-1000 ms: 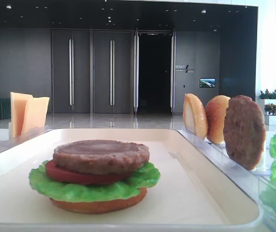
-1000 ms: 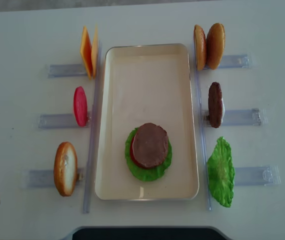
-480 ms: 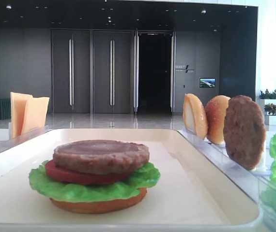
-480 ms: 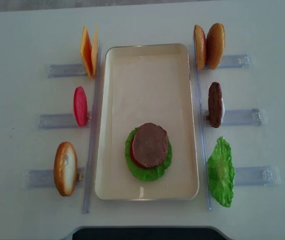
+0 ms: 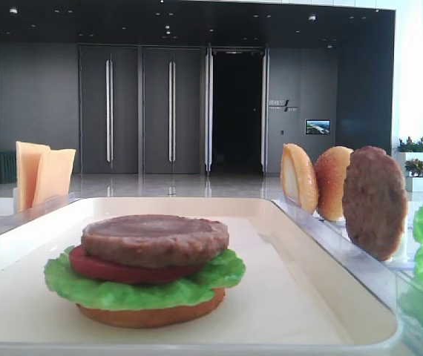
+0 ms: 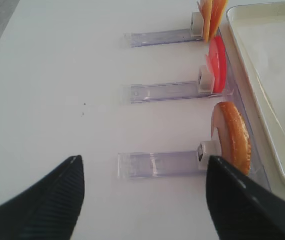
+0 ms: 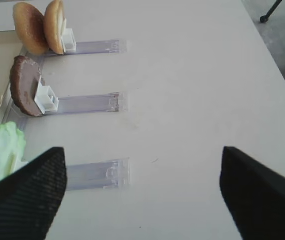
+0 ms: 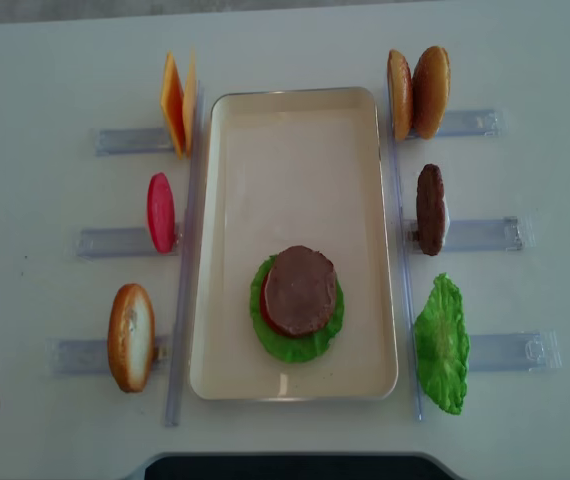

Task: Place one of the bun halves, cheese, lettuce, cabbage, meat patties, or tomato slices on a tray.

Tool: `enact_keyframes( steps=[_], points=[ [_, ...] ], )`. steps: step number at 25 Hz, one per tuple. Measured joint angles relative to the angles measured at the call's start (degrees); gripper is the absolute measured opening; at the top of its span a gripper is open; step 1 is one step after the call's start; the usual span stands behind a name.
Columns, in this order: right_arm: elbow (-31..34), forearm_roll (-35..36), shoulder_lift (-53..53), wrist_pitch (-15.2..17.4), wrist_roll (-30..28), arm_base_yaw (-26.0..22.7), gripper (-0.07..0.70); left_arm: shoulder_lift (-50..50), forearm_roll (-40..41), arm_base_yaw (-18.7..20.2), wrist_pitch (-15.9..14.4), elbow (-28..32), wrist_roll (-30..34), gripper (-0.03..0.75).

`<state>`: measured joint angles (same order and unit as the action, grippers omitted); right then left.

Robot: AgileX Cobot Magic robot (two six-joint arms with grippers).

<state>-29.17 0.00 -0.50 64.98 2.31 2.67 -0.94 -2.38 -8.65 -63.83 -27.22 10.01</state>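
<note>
Right wrist view shows the right gripper (image 7: 140,192) with its black jaws spread wide and empty over bare table. Ahead and to its left stand the green ruffled lettuce leaf (image 7: 1,150), the dark brown round patty (image 7: 23,86) and two golden bun halves (image 7: 40,27) in clear plastic holders (image 7: 85,103). The left gripper (image 6: 142,200) is likewise apart, the upright bun half (image 6: 232,136) ahead to its right.

The lighter greyish-brown patty (image 8: 300,290) already tops the stack on the cream rectangular tray (image 8: 295,130). Risk: an off-centre drop could tip that stack, or a sideways pinch could topple an upright piece from its holder.

Greyish-brown patty (image 8: 301,290), cream tray (image 8: 295,150).
</note>
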Motion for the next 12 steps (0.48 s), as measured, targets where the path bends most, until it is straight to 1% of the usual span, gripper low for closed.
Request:
enact_keyframes(
  steps=[12],
  points=[
    [0.04, 0.0, 0.0, 0.0, 0.0, 0.0, 0.591, 0.0, 0.0, 0.0, 0.0, 0.0, 0.0, 0.576]
  ],
)
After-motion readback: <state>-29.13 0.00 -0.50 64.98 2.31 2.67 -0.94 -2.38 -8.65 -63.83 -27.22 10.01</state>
